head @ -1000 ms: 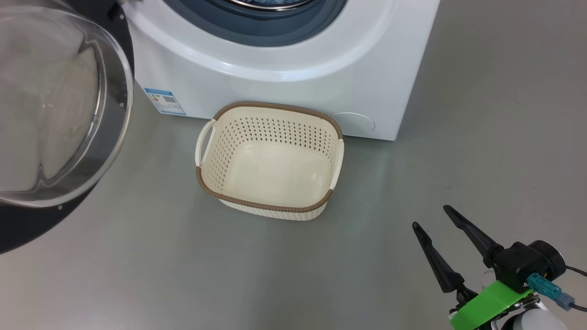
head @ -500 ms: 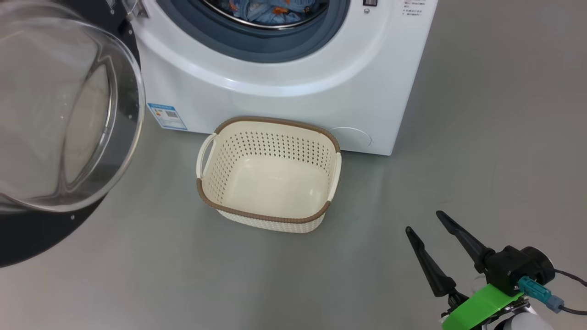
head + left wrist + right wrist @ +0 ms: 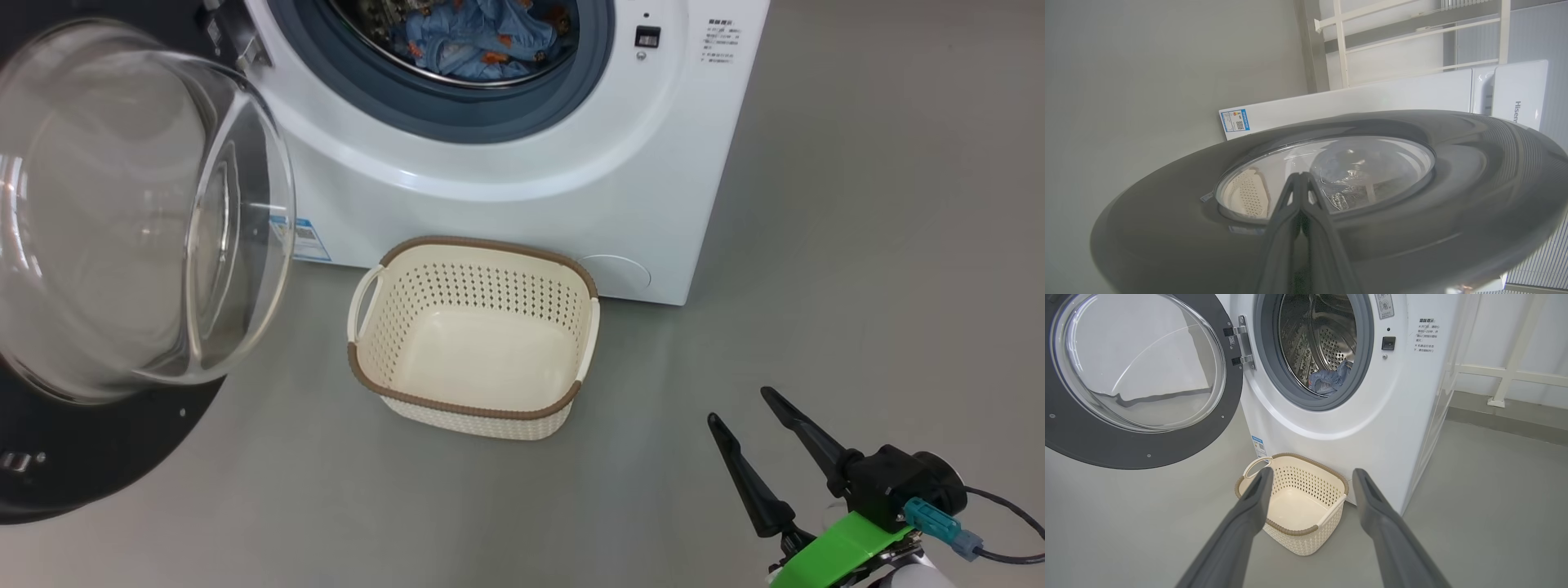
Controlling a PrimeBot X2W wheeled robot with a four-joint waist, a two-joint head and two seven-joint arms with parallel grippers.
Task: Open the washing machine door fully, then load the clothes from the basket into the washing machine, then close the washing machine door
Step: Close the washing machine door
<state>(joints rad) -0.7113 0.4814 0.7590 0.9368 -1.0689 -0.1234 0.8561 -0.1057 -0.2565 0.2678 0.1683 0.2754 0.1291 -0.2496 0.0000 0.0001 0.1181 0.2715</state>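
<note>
Door [image 3: 139, 220]: swung open, 9 o'clock of the washer [image 3: 506, 212].
Clothes [image 3: 473, 41]: in the drum [image 3: 1327, 339], 12 o'clock from the basket [image 3: 465, 408].
Left gripper [image 3: 1301, 179]: fingers together, empty (door just ahead).
Right gripper [image 3: 739, 405]: spread wide, empty, 4 o'clock of basket.

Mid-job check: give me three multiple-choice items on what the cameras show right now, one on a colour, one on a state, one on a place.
1. What colour is the rim of the basket?
A) brown B) green C) black

2. How does the washing machine door stand?
A) shut B) swung open C) off its hinges

3. Where are the clothes?
A) in the basket B) draped over the door C) in the drum

Answers:
1 A: the woven-look band round the cream basket is brown.
2 B: the door hangs on its hinges, swung out to the left of the opening.
3 C: blue fabric lies inside the steel drum, and the basket holds nothing.
</note>
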